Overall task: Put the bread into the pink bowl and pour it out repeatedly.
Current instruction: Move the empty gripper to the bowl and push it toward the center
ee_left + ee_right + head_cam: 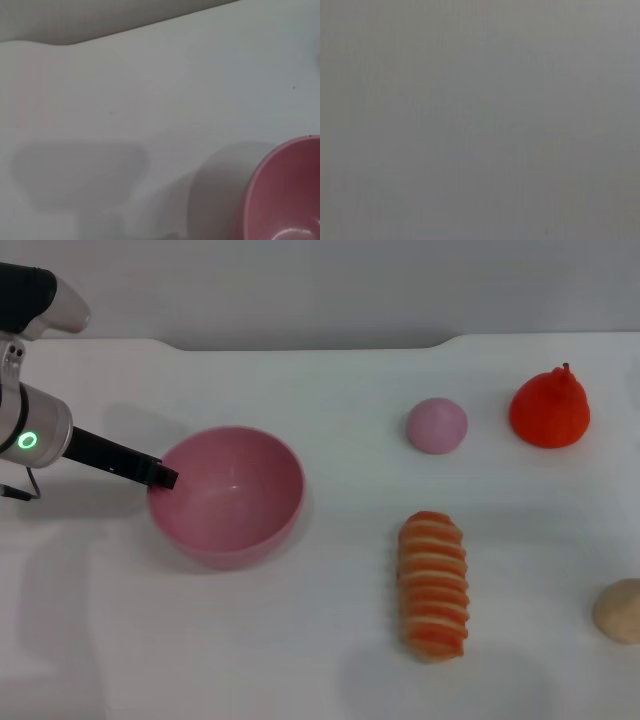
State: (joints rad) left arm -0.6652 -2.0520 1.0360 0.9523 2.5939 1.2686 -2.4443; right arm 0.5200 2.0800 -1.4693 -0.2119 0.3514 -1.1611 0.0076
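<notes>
The pink bowl (228, 496) stands upright and empty on the white table, left of centre; part of its rim also shows in the left wrist view (280, 195). My left gripper (163, 478) reaches in from the left, its dark tip lying on the bowl's left rim and closing on it. The bread (433, 584), orange-and-cream striped side up, lies flat on the table to the right of the bowl, a hand's width away and touching nothing. My right gripper is out of view; its wrist view is plain grey.
A small pink ball (437, 425) and a red pear-shaped toy (550, 408) sit at the back right. A beige lump (621, 611) lies at the right edge. The table's back edge (300, 344) runs behind them.
</notes>
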